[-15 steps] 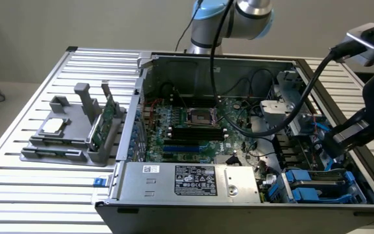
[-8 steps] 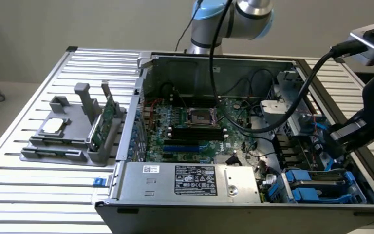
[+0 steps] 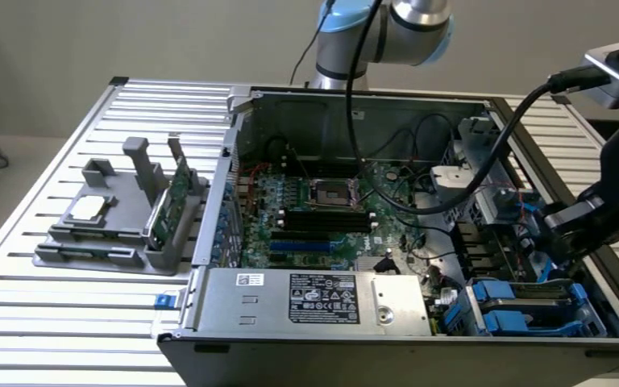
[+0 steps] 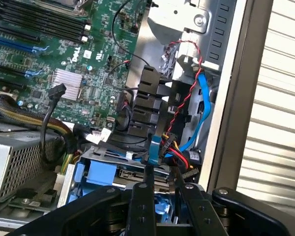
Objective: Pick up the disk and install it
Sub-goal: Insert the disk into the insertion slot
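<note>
Here it is: the flat, rectangular silver-grey metal disk in its blue plastic carrier frame (image 3: 525, 297) (image 4: 103, 176). I see it lying level, low in the open dark computer case (image 3: 396, 359), in the near corner on the exterior view's right. It sits just beside the grey metal power supply box (image 3: 309, 300). Blue frame edges show around the grey top; cables cross above its far end.

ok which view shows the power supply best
The exterior view: the power supply lies whole inside the case, its label facing up. The wrist view catches a corner of its perforated wall, with cables beside it.
</note>
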### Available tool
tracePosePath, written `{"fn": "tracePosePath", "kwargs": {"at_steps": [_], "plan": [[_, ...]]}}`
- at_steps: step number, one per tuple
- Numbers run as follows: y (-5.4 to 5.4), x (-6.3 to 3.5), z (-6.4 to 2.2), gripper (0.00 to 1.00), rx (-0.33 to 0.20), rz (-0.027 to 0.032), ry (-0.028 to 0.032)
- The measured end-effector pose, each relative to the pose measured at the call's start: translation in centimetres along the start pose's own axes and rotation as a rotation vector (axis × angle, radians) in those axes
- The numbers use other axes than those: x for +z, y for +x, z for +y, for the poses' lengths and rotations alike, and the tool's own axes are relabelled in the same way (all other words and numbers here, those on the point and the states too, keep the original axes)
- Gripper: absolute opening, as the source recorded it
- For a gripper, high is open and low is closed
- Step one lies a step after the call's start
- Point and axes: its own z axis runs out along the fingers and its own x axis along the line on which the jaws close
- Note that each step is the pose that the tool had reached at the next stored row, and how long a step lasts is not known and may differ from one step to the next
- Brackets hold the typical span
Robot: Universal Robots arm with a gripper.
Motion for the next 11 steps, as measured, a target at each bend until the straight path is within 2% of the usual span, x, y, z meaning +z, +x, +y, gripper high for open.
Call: {"fn": "tracePosePath", "kwargs": {"at_steps": [3, 11], "plan": [[0.0, 0.04, 0.0, 0.27, 0.029, -0.0105, 0.0064], [0.09, 0.56, -0.07, 0.27, 0.133, -0.0268, 0.0249]]}}
